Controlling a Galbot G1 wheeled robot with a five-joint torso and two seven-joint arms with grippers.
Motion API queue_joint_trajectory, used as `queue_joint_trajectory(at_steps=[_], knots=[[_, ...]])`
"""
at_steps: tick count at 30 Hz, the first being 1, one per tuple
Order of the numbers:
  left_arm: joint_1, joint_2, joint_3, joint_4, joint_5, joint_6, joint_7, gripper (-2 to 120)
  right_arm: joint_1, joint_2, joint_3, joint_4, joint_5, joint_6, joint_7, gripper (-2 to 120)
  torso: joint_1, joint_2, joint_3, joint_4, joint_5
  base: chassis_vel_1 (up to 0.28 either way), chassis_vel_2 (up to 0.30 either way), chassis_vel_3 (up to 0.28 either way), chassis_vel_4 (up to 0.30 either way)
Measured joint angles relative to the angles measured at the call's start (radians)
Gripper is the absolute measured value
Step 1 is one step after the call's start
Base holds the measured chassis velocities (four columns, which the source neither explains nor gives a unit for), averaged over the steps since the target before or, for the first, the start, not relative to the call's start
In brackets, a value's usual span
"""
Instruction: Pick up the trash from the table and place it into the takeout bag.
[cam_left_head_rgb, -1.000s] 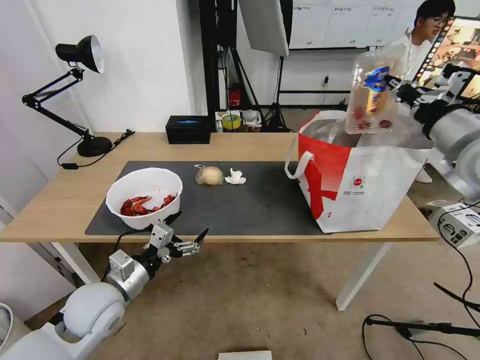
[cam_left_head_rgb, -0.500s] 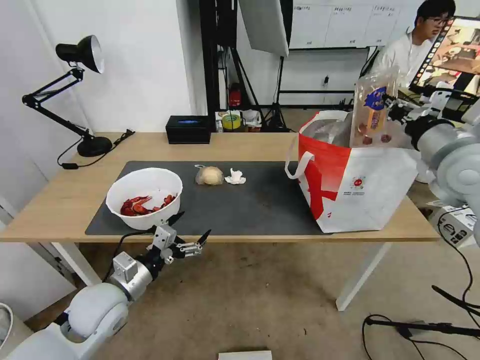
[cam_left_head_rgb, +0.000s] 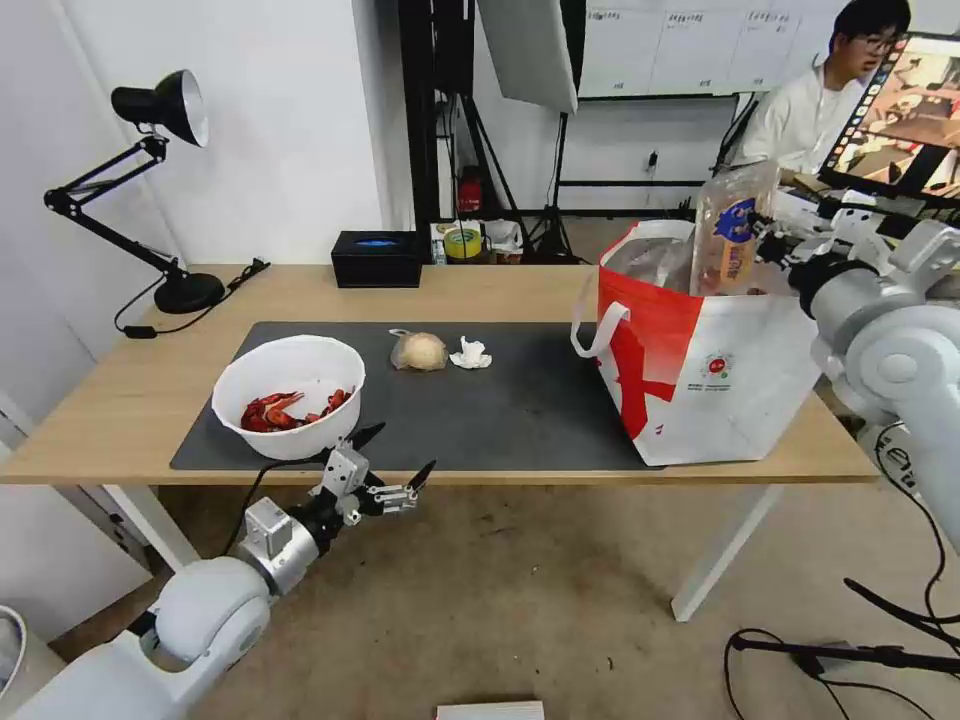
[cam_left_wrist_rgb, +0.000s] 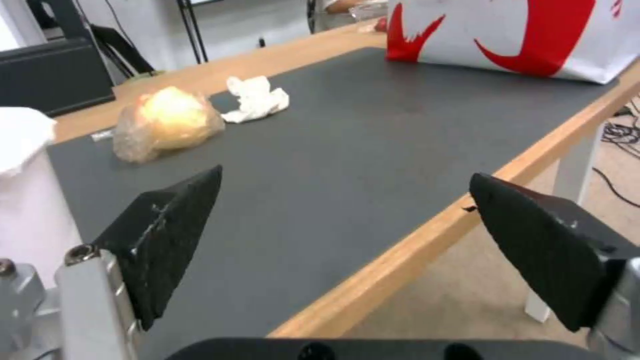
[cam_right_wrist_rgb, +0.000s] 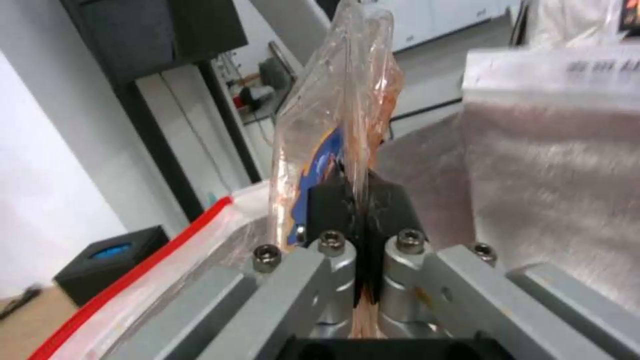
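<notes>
Head view: right gripper (cam_left_head_rgb: 768, 246) clamps clear plastic food bag (cam_left_head_rgb: 728, 242) — only its bottom end inside takeout bag (cam_left_head_rgb: 700, 370).

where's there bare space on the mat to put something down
The widest bare patch of the mat lies between the crumpled tissue and the takeout bag. A bare strip runs along the front edge, right of the bowl. It is tighter near the bowl and the wrapped bun; the left end effector hovers at the front edge.
</notes>
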Motion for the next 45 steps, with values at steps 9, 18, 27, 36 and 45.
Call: queue_joint_trajectory(at_steps=[9,18,27,36,45], knots=[[0.007,0.002,-0.009,-0.011,-0.004,0.007,0.000,100,-0.065,0.005,0.033,0.036,0.067,0.000,0.016,4,0.000,0.000,0.000,-0.0002,0.0000,0.000,0.000,0.000,0.000],[0.030,0.007,-0.032,-0.024,-0.007,0.007,-0.002,100,-0.070,0.000,0.035,0.049,0.074,0.000,0.025,36,0.000,0.000,0.000,-0.0001,0.0000,0.000,0.000,0.000,0.000],[0.045,-0.011,-0.054,-0.023,-0.014,-0.003,-0.003,100,-0.058,-0.015,0.032,0.079,0.078,0.002,-0.011,72,0.000,0.000,0.000,-0.0001,-0.0001,0.000,0.000,0.000,0.000],[0.061,-0.032,-0.084,-0.017,-0.021,-0.017,-0.004,100,-0.046,-0.067,-0.016,0.152,0.020,0.034,-0.234,99,0.000,0.000,0.000,-0.0001,-0.0002,0.000,0.000,0.000,0.000],[0.101,-0.051,-0.125,-0.027,-0.032,-0.020,-0.006,100,-0.144,-0.105,-0.046,0.250,-0.146,0.054,-0.390,100,0.000,0.000,0.000,0.0000,-0.0002,0.000,0.000,0.000,0.000]])
